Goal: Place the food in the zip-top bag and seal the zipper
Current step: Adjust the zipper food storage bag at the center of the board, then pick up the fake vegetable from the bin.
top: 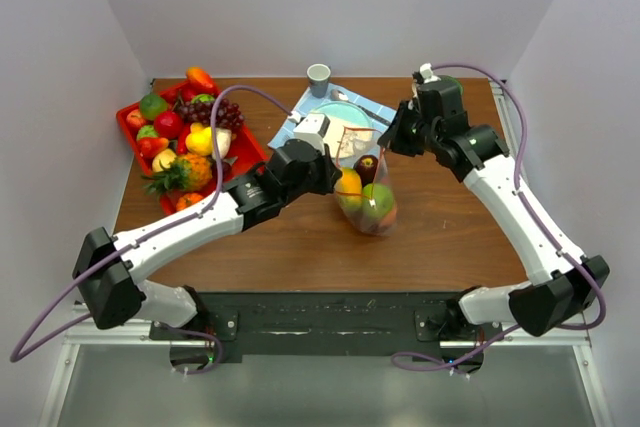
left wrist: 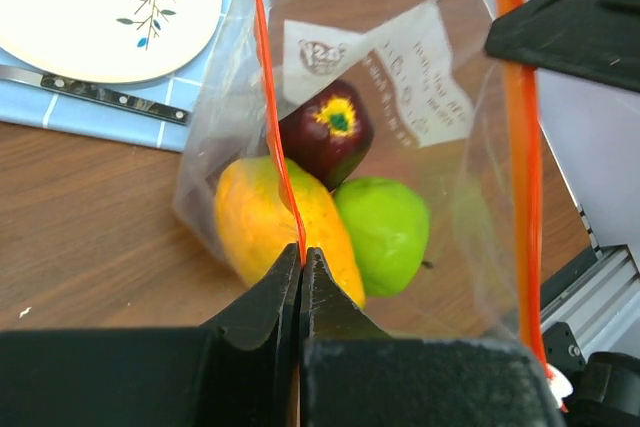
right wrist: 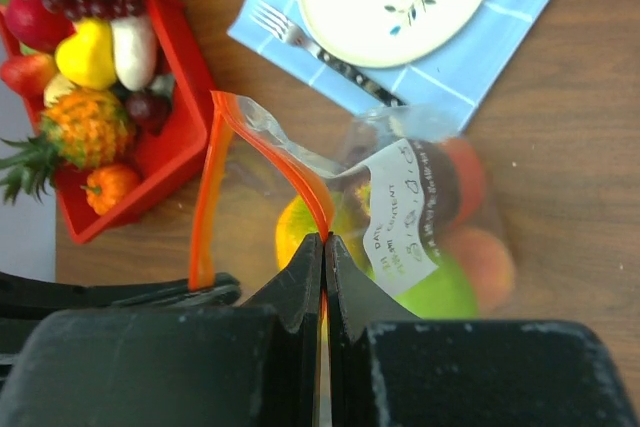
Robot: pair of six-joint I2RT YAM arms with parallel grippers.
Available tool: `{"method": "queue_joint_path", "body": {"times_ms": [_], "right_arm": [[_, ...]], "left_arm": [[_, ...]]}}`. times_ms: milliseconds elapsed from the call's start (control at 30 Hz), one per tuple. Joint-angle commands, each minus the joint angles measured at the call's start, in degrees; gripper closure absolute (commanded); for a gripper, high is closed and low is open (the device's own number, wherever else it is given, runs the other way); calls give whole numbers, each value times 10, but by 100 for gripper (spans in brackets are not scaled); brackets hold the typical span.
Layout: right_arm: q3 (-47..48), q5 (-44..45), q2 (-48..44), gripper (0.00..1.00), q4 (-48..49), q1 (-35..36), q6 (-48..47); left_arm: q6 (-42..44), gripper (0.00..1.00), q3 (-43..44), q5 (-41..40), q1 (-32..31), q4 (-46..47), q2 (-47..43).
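Note:
The zip-top bag (top: pixel 368 199) hangs just above the table, its mouth up and standing open as a loop. Inside it lie a yellow-orange fruit (left wrist: pixel 250 222), a green apple (left wrist: pixel 385 232), a dark red apple (left wrist: pixel 325 132) and a peach (right wrist: pixel 485 262). My left gripper (left wrist: pixel 302 252) is shut on the orange-red zipper (left wrist: pixel 268 97) at one end of the mouth. At the other end my right gripper (right wrist: pixel 324 239) pinches the zipper (right wrist: pixel 285 157). More food (top: pixel 185 132) sits in the red tray (top: pixel 246 147) at the left.
A plate (top: pixel 340 125) lies on a blue napkin (top: pixel 296 112) behind the bag, with a fork (right wrist: pixel 310 47) and a spoon (left wrist: pixel 90 92) beside it. A small cup (top: pixel 318 78) stands at the back. White walls close in the table on three sides.

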Motion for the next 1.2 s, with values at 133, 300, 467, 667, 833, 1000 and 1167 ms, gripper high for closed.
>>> {"method": "queue_joint_path", "body": {"times_ms": [133,300,467,667,833,1000,1167], "right_arm": [[-38,-32,-52,100,39,3,12],[-50,-56,-47,100,57,3,18],[-46,-72,-40,100,74,2,20],[-56,-104,-40,100,99,2,27],[-52,-122,-40,100,112,2,30],[-55,-140,-40,100,115,2,27],[-65,-156,-38,100,122,2,23]], "left_arm": [[6,81,-12,1,6,22,-55],[17,53,4,-37,13,-22,-89],[26,34,16,-53,59,-75,-132],[61,32,21,-62,208,-119,-141],[100,30,42,-83,336,-97,-87],[166,29,77,-92,423,-67,15],[204,31,74,-77,438,-60,80]]}}
